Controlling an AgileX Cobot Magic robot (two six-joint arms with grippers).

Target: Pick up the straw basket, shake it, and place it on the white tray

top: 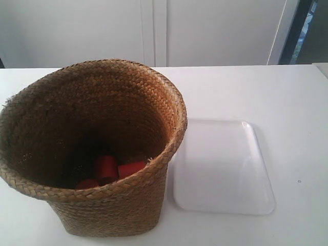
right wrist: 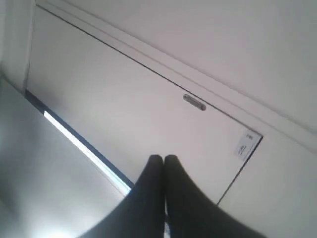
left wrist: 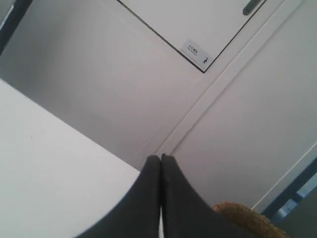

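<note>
The straw basket [top: 102,148] stands upright on the white table at the exterior view's left, wide braided rim, dark inside. Red blocks [top: 107,169] lie at its bottom. Right beside it, at its right, lies the flat white tray [top: 223,166]; the basket's rim overhangs the tray's near edge. Neither arm shows in the exterior view. My left gripper [left wrist: 161,157] is shut, fingertips pressed together, held off the table with a bit of the basket's rim [left wrist: 247,218] beside it. My right gripper [right wrist: 164,158] is shut too, facing a white wall panel, nothing between its fingers.
White table [top: 287,97] runs to a white panelled wall [top: 205,31] at the back. A dark gap [top: 307,25] shows at the far right. The left wrist view shows a table edge [left wrist: 59,158] and a small label [left wrist: 194,52] on the wall.
</note>
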